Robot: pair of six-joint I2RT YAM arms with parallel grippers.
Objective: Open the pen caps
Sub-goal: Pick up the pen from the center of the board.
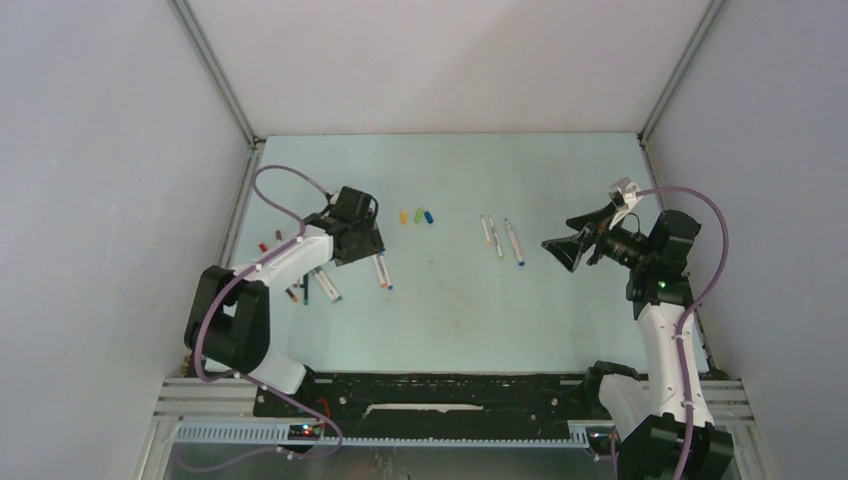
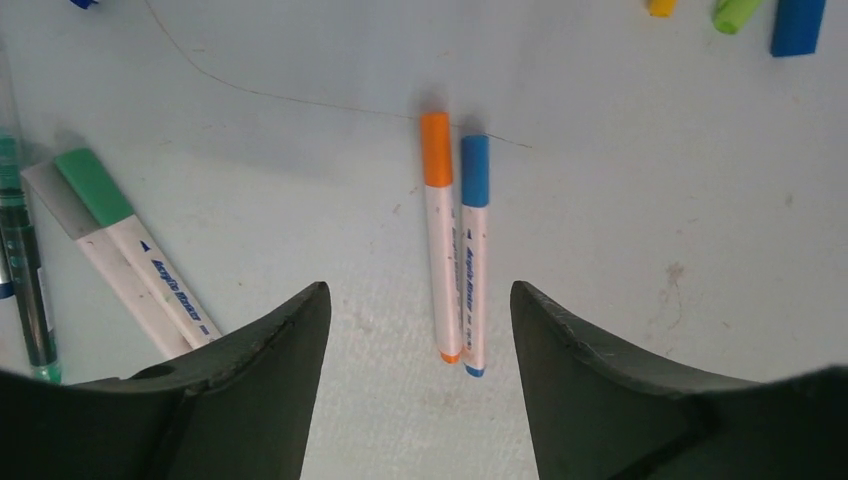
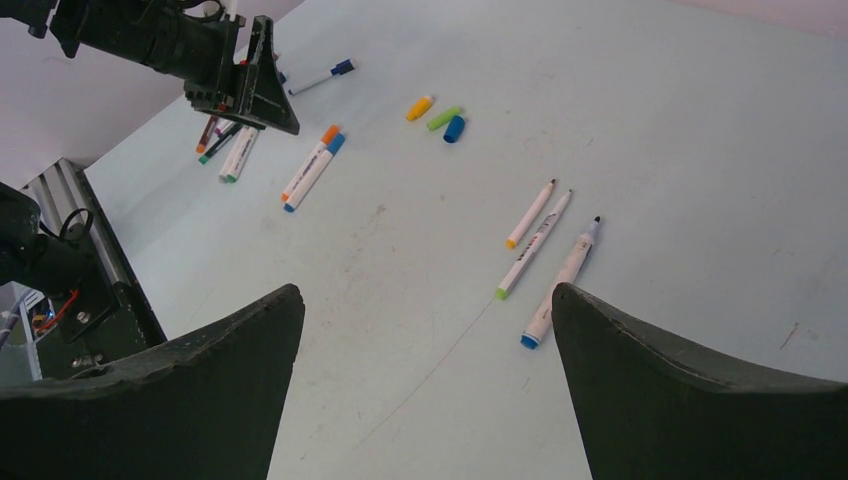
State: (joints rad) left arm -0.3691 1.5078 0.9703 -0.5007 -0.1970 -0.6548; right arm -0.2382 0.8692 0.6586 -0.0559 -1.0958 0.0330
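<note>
Both arms rise from their bases at the near edge of the tabletop (image 1: 450, 320). The left arm (image 1: 285, 258) folds at the elbow and reaches forward and to the right. Its wrist tips down, so the left claw (image 2: 418, 292) hangs low over the surface, jaws apart, gripping nothing. The right arm (image 1: 660, 335) stands upright close to the right wall with its wrist turned leftward. The right claw (image 1: 562, 238) is held well above the tabletop, jaws spread wide and empty.

Just ahead of the left claw's gap, two capped pens lie side by side, touching: the orange pen (image 2: 441, 260) and the blue pen (image 2: 472, 270). The orange cap (image 2: 435, 150) and the blue cap (image 2: 475, 170) sit on their far ends. To the left of that claw lie a green-capped pen (image 2: 130, 250) against a second white barrel and a dark green pen (image 2: 25, 270). In the top view the arm hides part of this group.

Below and ahead of the right claw, three uncapped pens (image 3: 533, 245) lie near one another, tips bare.

Farther out, near the middle of the tabletop, three loose pen caps (image 1: 418, 215) lie in a short row: yellow (image 3: 420, 107), green (image 3: 444, 118) and blue (image 3: 454, 128). They are off their pens and lie apart from both claws.
</note>
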